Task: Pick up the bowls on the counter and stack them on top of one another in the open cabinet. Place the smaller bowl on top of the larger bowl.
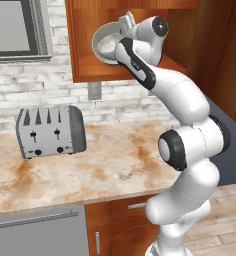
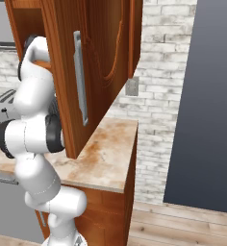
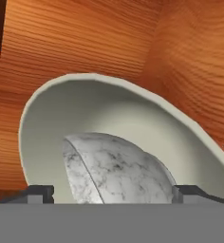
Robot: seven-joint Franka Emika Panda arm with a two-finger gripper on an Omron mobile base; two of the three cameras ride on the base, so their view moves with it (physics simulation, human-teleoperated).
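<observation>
Spread wide, the two-finger gripper [image 3: 112, 192] pinched nothing; its dark fingertips [image 3: 38, 193] stood at the lower left and lower right of the hand view, either side of the small glossy whitish-grey marbled bowl [image 3: 118, 173]. That smaller bowl sat inside the wide pale grey-green ceramic bowl [image 3: 104, 109], which was tipped on edge, its rim arching across the frame's middle against the reddish-brown wooden cabinet wall [image 3: 85, 38]. At the upper middle of the left base view the large bowl [image 1: 104, 45] showed in the open cabinet [image 1: 85, 50], beside the wrist. Likely the jaws stood apart because the small bowl was meant to rest nested there. Below, the beige marble-look counter [image 1: 105, 165] carried a silver toaster [image 1: 50, 131] at left.
</observation>
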